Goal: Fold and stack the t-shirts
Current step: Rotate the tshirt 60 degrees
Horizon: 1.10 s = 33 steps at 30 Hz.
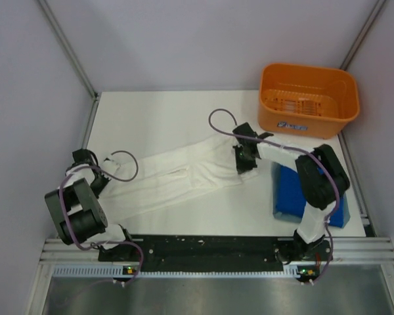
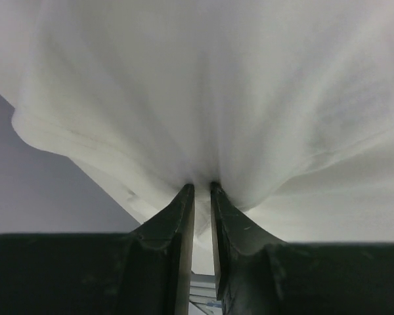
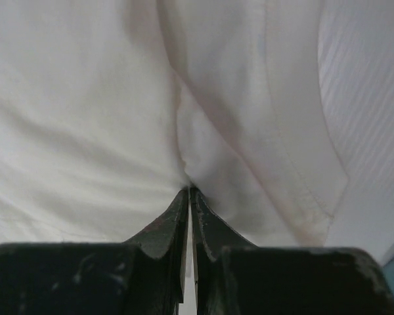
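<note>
Across the middle of the top view, the white t-shirt (image 1: 177,180) lies as a long diagonal band on the table (image 1: 157,125), running from the lower left up towards the centre right. It looks drawn fairly taut between the two arms. No print shows on it from any of the cameras.

The left gripper (image 2: 201,187) has its jaws nearly together on the lower-left end of the band. In its wrist view the cloth gathers into folds that converge on the fingertips, so it is pinching a bunched edge. The right gripper (image 3: 188,190) is clamped on the upper-right end, with a hemmed edge running down just to the right of its tips and the fabric creasing into the bite.

This cloth is light, limp and thin. It will likely sag and wrinkle wherever it is unsupported, and a shallow pinch could slip off. Hems and corners look like the best places to hold, since the doubled seam gives the fingers something firmer to bite.

At the lower right of the top view, the blue t-shirt (image 1: 287,191) lies as a flat block beside the right arm, partly hidden by it. An orange basket (image 1: 335,111) stands at the upper right, well apart from the white shirt.
</note>
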### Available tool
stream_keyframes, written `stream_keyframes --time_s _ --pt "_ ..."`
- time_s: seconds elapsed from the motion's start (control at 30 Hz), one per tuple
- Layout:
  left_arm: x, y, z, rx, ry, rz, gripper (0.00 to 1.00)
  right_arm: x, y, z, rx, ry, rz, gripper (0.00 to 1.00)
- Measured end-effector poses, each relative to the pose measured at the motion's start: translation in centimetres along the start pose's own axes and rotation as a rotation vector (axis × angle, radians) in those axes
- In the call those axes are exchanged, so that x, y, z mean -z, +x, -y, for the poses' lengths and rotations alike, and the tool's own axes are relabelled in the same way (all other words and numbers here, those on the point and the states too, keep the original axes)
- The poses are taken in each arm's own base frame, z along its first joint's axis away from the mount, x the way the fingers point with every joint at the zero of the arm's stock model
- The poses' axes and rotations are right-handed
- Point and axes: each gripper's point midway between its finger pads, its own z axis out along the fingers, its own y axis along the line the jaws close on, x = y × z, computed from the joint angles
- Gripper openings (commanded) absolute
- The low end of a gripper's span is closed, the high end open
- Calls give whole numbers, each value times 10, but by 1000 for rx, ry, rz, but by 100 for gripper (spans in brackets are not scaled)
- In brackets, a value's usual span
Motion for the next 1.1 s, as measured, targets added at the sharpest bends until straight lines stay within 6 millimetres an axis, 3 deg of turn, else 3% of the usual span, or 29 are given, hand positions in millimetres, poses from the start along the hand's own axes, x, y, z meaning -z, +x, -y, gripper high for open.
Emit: stream_keyframes --time_s 0.1,0.17,0.3,0.37,0.47,0.57,0.7,0.8,0.87,1.0,1.1 --pt "4 1 2 -71 -32 36 28 -17 -61 -6 23 26 35 5" --pt "9 6 14 -123 4 59 37 -29 -101 -9 45 39 74 8" --pt "35 17 68 -209 204 133 49 -45 -177 -5 107 91 159 19" --pt "59 12 85 -241 272 203 50 -44 -197 -3 139 102 182 30" --pt "94 -9 79 -254 270 315 43 -30 -202 2 182 124 190 42" --pt "100 -26 56 -208 233 339 34 -13 -197 0 206 121 202 48" --pt "61 -34 21 -92 229 220 39 5 -177 -3 215 90 194 45" --pt "22 -33 6 -31 229 134 39 -1 -172 -9 214 53 179 34" --pt "6 -29 3 -18 230 91 39 -12 -167 -15 200 17 151 33" --pt "0 -27 3 -8 221 79 39 -46 -156 -21 153 -16 65 27" --pt "0 -28 8 -35 209 98 36 -54 -182 -36 115 -67 82 20"
